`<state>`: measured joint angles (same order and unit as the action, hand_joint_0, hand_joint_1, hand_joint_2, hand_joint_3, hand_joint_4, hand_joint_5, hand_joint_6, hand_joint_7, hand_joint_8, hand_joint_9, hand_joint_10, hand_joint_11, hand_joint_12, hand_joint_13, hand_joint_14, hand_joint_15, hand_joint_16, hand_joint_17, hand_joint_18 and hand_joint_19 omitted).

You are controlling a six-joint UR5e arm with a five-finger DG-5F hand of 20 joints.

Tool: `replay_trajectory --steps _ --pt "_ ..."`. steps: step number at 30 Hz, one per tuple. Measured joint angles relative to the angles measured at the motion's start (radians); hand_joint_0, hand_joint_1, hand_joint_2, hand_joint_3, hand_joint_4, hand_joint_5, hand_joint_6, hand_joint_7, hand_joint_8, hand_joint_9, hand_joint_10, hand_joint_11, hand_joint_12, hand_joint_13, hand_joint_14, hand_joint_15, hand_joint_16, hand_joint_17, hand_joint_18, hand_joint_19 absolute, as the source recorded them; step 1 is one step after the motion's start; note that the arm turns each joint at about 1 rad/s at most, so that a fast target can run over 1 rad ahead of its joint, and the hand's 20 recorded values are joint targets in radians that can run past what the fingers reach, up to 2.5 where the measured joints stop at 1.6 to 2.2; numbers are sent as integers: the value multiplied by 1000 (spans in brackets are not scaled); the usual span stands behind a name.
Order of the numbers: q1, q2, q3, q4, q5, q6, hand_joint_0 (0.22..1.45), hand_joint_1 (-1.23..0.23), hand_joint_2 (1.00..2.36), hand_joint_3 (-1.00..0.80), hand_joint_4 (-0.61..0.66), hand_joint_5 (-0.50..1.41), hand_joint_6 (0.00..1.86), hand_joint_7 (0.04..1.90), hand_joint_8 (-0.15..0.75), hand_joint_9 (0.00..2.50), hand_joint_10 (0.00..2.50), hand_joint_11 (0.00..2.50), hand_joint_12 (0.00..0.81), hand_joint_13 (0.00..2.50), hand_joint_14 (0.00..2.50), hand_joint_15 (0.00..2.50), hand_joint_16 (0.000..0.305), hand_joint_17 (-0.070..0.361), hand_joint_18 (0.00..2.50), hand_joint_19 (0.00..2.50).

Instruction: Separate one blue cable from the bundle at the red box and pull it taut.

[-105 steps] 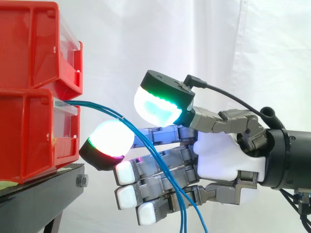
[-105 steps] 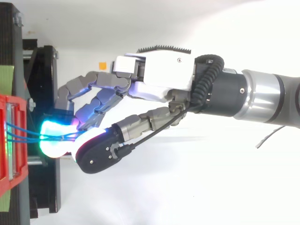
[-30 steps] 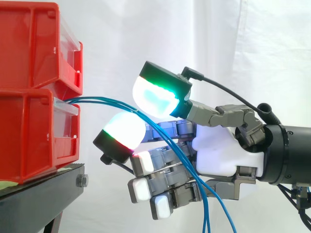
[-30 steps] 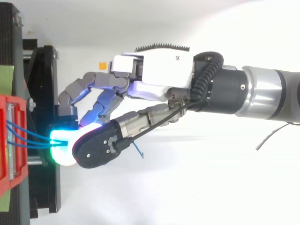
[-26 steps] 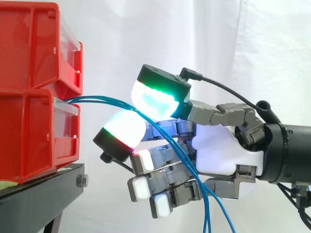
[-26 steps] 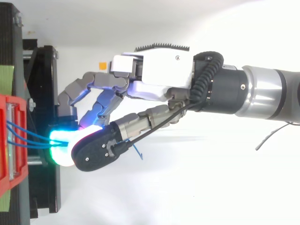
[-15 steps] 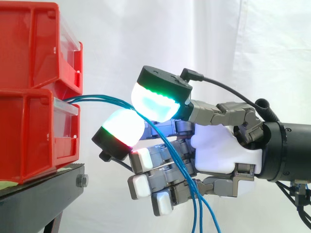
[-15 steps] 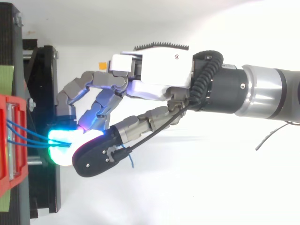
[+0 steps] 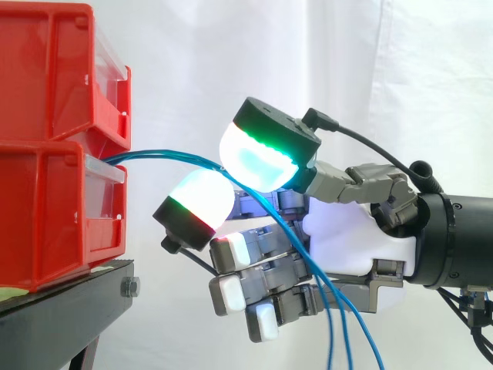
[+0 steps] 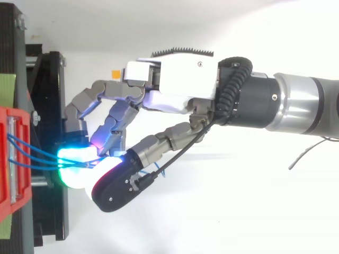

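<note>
- I saw the hand (image 9: 347,239) curled, its thumb and fingertips (image 9: 196,202) pinching the blue cables (image 9: 166,154).
- The cables ran from the lower red box (image 9: 46,216).

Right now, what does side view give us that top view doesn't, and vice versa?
Side view: the upper red bin sits on the lower red bin. The blue cables leave the lower one, arch over, then hang down across the hand.
Top view: the cables lie spread at the bin and converge toward the hand, with the silver wrist and an orange marker behind.
Both: hand, cables, a red bin, black stand.
</note>
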<state>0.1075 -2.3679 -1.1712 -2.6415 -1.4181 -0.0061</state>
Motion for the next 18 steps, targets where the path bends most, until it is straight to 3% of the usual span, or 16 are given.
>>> replay_trajectory --steps 5,8,13,18 --pt "0 0 0 0 0 0 515 -610 1000 -500 128 -137 906 945 347 1049 11 860 382 1002 22 692 47 106 976 761" --pt "0 0 0 0 0 0 578 -551 1000 -500 119 -137 896 967 336 1050 12 864 368 991 22 696 44 98 948 774" --pt "0 1 1 0 -1 -1 614 -699 1014 -286 107 -135 913 1079 343 1055 10 886 367 992 22 709 43 97 942 781" --pt "0 0 2 0 0 0 675 -840 1014 -293 38 -152 932 997 334 1029 11 896 366 996 22 698 43 97 952 769"
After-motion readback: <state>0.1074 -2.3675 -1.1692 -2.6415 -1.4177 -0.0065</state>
